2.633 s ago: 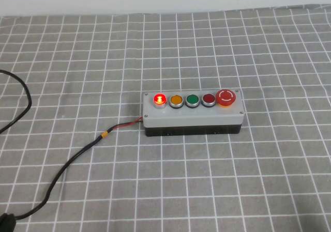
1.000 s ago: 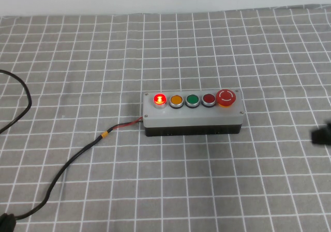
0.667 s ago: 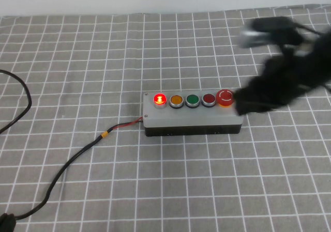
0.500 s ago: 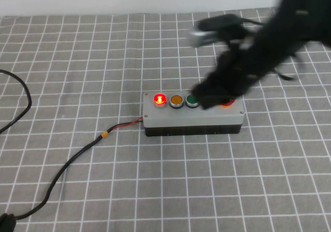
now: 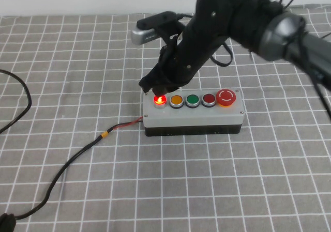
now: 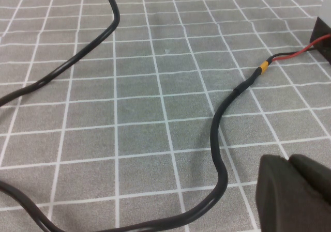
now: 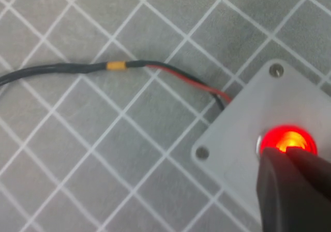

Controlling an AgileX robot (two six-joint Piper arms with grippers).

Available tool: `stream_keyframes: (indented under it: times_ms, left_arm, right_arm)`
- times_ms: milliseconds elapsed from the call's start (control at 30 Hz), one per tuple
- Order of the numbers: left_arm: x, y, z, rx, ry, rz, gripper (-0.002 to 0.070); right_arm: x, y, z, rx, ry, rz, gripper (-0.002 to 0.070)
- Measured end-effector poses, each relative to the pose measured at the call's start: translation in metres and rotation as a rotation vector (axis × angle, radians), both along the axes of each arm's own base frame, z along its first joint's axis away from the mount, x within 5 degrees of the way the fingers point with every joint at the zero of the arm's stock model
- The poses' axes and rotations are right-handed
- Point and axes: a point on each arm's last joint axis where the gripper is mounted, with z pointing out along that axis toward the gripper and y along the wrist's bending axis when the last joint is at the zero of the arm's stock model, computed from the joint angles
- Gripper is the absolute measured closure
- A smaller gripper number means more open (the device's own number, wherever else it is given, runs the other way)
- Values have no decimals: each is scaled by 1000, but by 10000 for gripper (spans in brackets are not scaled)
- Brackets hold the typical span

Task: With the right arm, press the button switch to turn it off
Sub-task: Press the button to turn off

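Note:
The button switch (image 5: 160, 99) is a small round bright-red button with a silver collar, lit, at the left end of the grey five-button box (image 5: 192, 116). My right gripper (image 5: 153, 87) is shut, with its tips right at the lit button; whether they touch it cannot be told. In the right wrist view the glowing button (image 7: 287, 140) sits just past the closed dark fingers (image 7: 289, 190), which cover its near edge. My left gripper (image 6: 295, 162) is shut and empty, low over the cloth beside the black cable (image 6: 220, 154), and out of the high view.
Orange (image 5: 176, 101), green (image 5: 193, 99), dark red (image 5: 208, 99) buttons and a large red mushroom button (image 5: 226, 97) fill the rest of the box. A black cable (image 5: 77, 157) with red wire runs from the box's left end to the front left over grey checked cloth.
My right arm came in from the right, swept left across the box and now has its tips at the lit red button. The button is still lit.

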Motion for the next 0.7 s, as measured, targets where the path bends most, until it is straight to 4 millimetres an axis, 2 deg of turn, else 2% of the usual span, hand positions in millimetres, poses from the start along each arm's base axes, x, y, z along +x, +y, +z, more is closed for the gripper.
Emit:
stream_keyframes:
  times_ms: [200, 700]
  left_arm:
    - [0, 0, 0, 0, 0, 0, 678]
    - [0, 0, 0, 0, 0, 0, 678]
  right_arm:
    - [11, 6, -18, -27, 7, 1, 693]
    - [14, 5, -19, -61, -10, -25, 693]
